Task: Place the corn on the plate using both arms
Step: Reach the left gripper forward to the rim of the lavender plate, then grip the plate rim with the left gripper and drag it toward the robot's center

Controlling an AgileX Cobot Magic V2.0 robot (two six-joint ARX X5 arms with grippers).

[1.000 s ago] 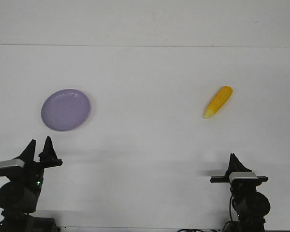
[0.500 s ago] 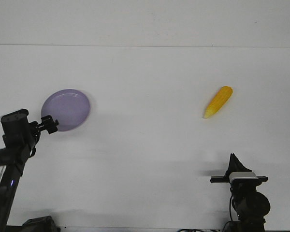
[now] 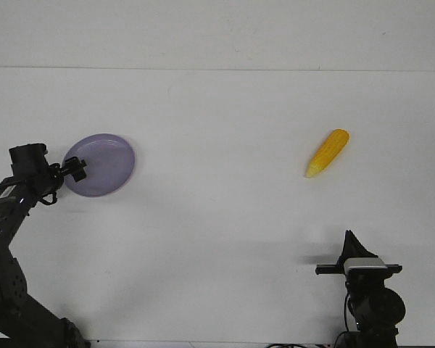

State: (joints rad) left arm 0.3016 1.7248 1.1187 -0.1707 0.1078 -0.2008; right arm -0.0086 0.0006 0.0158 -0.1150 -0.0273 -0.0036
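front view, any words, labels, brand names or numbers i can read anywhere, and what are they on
None can be read in the front view.
The corn: no print.
The plate: plain lavender, no mark.
The table: bare white, no writing.
The left gripper and its arm: black, no legible label.
The right gripper and its silver-grey wrist block: no legible label.

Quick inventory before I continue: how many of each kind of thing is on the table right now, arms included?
Corn: 1
Plate: 1
Robot arms: 2, with the left gripper at the plate's near-left rim and the right gripper parked at the table's near edge
Total: 4
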